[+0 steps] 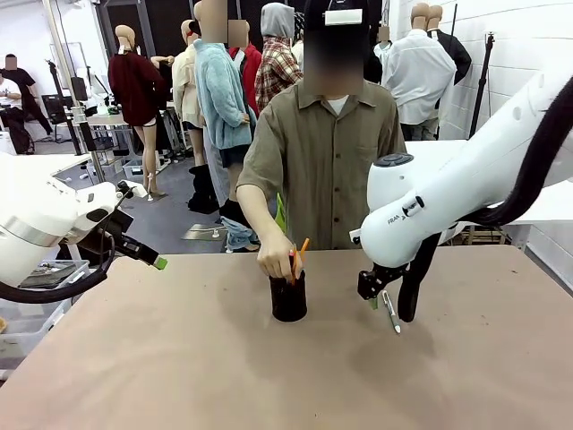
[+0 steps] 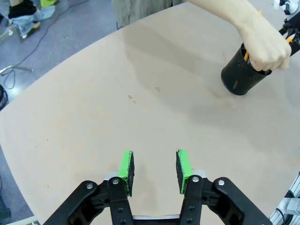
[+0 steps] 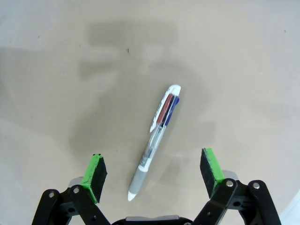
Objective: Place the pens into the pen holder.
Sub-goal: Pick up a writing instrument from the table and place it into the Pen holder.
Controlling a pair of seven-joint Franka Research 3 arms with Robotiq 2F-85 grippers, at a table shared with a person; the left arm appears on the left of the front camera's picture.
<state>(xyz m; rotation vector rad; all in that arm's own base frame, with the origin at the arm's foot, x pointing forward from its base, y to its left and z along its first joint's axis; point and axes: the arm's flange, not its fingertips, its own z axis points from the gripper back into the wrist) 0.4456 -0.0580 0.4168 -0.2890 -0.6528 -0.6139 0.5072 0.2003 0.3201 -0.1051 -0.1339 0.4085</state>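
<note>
My left fingers (image 1: 159,262) hang in the air over the left side of the table (image 1: 179,358) in the front view, green tips poking toward the middle. From this side I cannot tell how far apart they stand. My right fingers (image 1: 373,303) point down at the table right of the middle, their tips just above a silver-grey pen (image 1: 391,313) that lies flat on the surface. The pen holder (image 1: 288,297) stands upright near the middle, to the left of that pen and apart from it. A person (image 1: 322,161) at the far side has a hand (image 1: 276,262) on the holder's rim, gripping an orange pen (image 1: 302,249) whose upper end slants out above the cup.

In my left wrist view the two green pads (image 2: 126,166) stand partway apart with nothing between them and bare table beneath the gap. The pen holder sits far off at the upper right, with the hand closed over its mouth and a bit of orange showing beside the knuckles.

In my right wrist view the pads (image 3: 96,171) are spread wide and grip nothing. The silver-grey pen lies slanted on the table in the gap between them. Its grey grip and tip point toward me, nearer the pad on the picture's left, and its white top with red and blue sliders points away. Neither pad touches it
</note>
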